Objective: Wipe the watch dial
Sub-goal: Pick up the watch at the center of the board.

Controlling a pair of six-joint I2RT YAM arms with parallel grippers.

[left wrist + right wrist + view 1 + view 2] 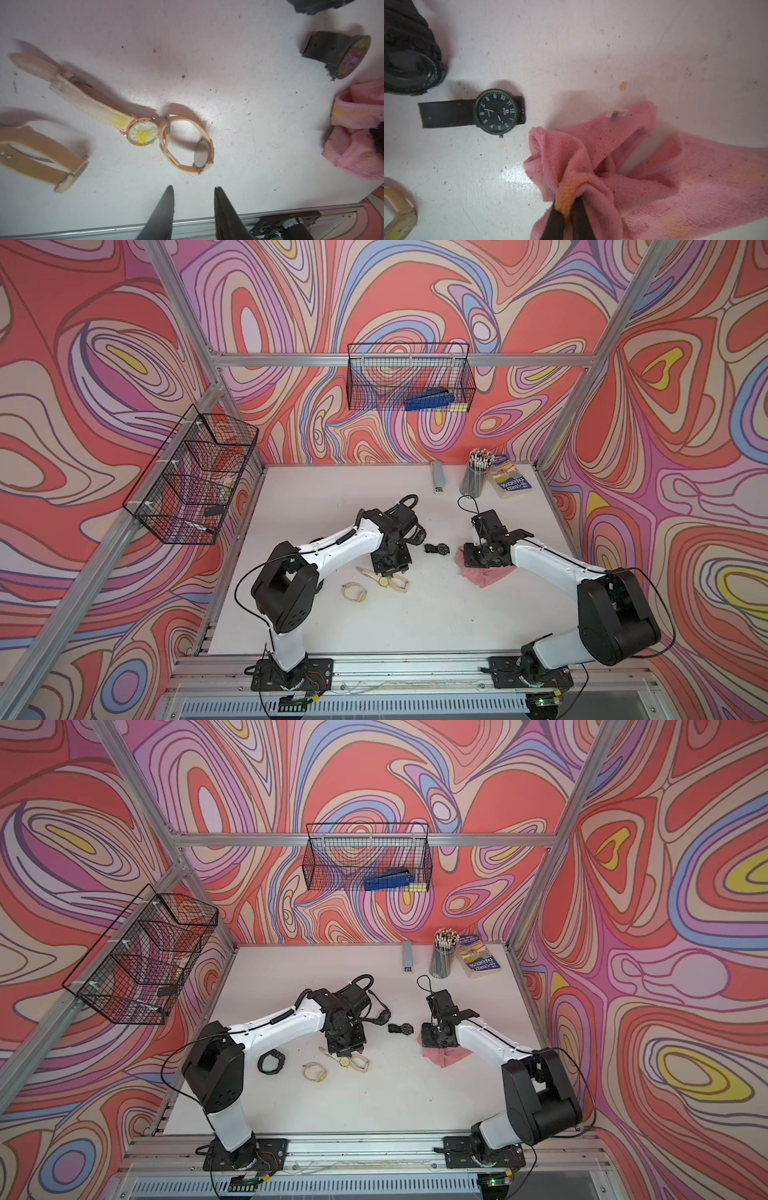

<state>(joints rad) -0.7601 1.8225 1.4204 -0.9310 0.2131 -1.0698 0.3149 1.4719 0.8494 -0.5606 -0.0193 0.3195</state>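
L pincer [193,188] open, empty; R pincer [568,202] clamped on pink cloth [654,176].
I see the cream-strap watch [142,133] near L fingertips, dial smeared yellow, lying mid-frame in both top views; cloth sits right of centre, black watch [496,111] btwn the two.

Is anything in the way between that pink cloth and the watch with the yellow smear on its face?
Yes. A buckled beige watch lies right beside the smeared watch, toward the pink cloth, and the left pincer hangs close by.
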